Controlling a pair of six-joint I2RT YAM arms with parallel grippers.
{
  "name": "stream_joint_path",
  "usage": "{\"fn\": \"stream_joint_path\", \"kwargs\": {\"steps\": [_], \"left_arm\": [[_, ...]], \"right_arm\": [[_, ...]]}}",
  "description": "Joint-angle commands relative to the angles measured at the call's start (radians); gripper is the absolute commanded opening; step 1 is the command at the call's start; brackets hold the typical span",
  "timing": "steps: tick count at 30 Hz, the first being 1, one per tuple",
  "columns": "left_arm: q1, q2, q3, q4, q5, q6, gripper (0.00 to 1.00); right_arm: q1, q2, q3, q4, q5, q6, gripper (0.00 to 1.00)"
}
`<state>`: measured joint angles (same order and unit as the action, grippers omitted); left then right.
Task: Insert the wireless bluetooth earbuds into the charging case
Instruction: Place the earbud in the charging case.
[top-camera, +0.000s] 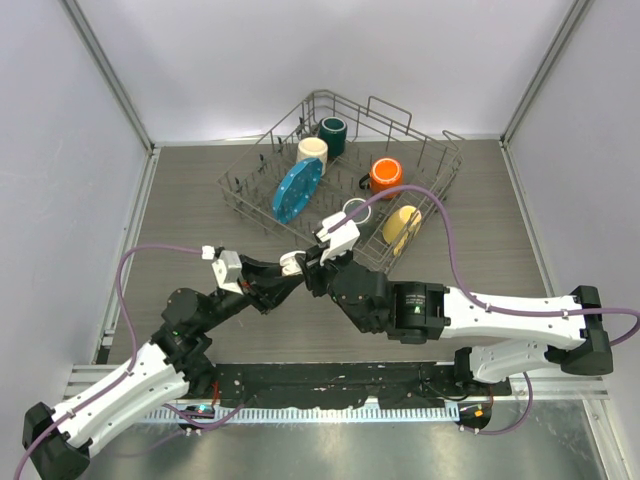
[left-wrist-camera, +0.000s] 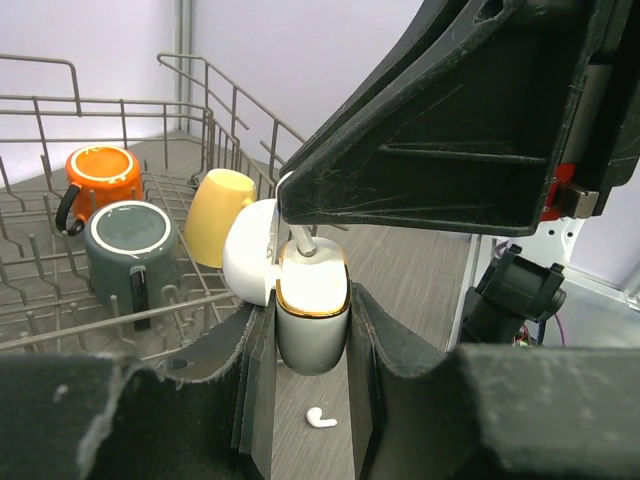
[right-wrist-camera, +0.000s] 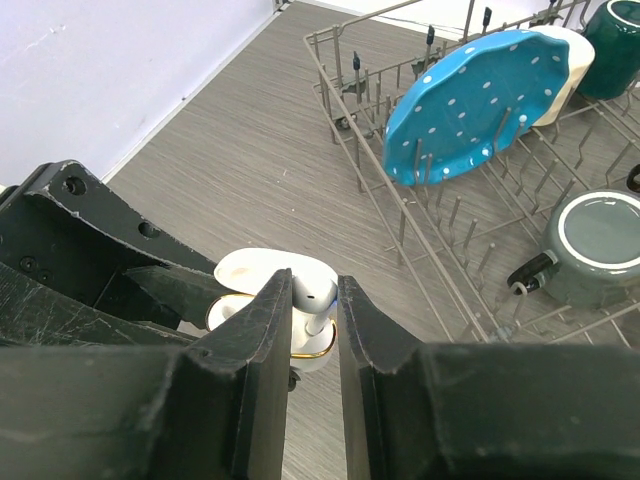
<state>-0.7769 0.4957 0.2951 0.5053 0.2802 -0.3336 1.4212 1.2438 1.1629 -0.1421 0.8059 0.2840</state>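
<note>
The white charging case with a gold rim hangs above the table, its lid hinged open. My left gripper is shut on its body. My right gripper is shut on a white earbud. The earbud is held stem down over the case, with the stem tip at the opening. A second white earbud lies on the table beneath the case. In the top view the two grippers meet at mid-table, left and right, with the case between them.
A wire dish rack stands behind the grippers. It holds a blue dotted plate and green, cream, orange, grey and yellow mugs. Walls close in left, right and back.
</note>
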Motion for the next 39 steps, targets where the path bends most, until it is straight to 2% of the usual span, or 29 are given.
{"fn": "stream_joint_path", "kwargs": {"steps": [1,13,24,39], "left_arm": [[-0.001,-0.002,0.027,0.098,-0.004,-0.001,0.00],[-0.001,-0.008,0.022,0.105,-0.050,-0.002,0.00],[0.001,-0.009,0.021,0.119,-0.137,-0.004,0.00],[-0.001,-0.009,0.013,0.157,-0.053,0.010,0.00]], "right_arm": [[0.008,-0.012,-0.008,0.012,0.050,-0.023,0.01],[0.042,-0.017,-0.040,0.091,0.062,-0.115,0.01],[0.045,-0.049,-0.066,0.055,0.019,-0.062,0.01],[0.048,-0.020,-0.031,0.039,-0.002,-0.052,0.02]]}}
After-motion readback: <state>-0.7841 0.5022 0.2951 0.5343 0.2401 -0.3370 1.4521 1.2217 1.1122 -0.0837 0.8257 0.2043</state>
